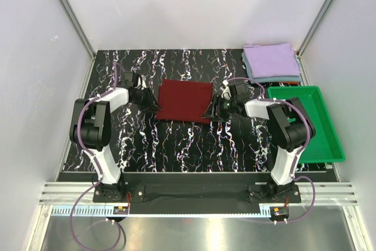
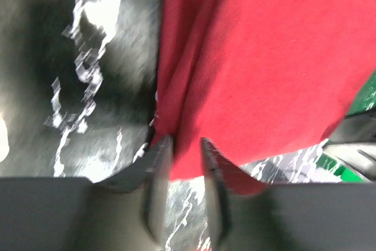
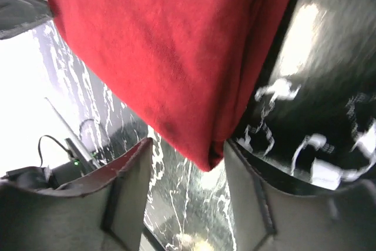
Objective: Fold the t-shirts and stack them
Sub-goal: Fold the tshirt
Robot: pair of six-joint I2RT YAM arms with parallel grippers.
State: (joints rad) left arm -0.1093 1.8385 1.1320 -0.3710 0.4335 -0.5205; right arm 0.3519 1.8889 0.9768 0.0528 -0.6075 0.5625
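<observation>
right now the maroon shirt (image 1: 184,101) lies folded flat at the middle of the table (image 1: 176,142), between the two claws. the left claw (image 2: 183,145) is pinched narrow on its near left corner. the right claw (image 3: 187,144) stands wide, with the near right corner between its fingers but not gripped. to fold well, i'd judge the right should close on all the layers first, then both lift level and together so the edge keeps straight. the green tray (image 1: 320,130) at the right shows no shirt in it. the lavender shirt (image 1: 271,59) sits on the grey-blue one (image 1: 282,78) at the far right corner.
</observation>
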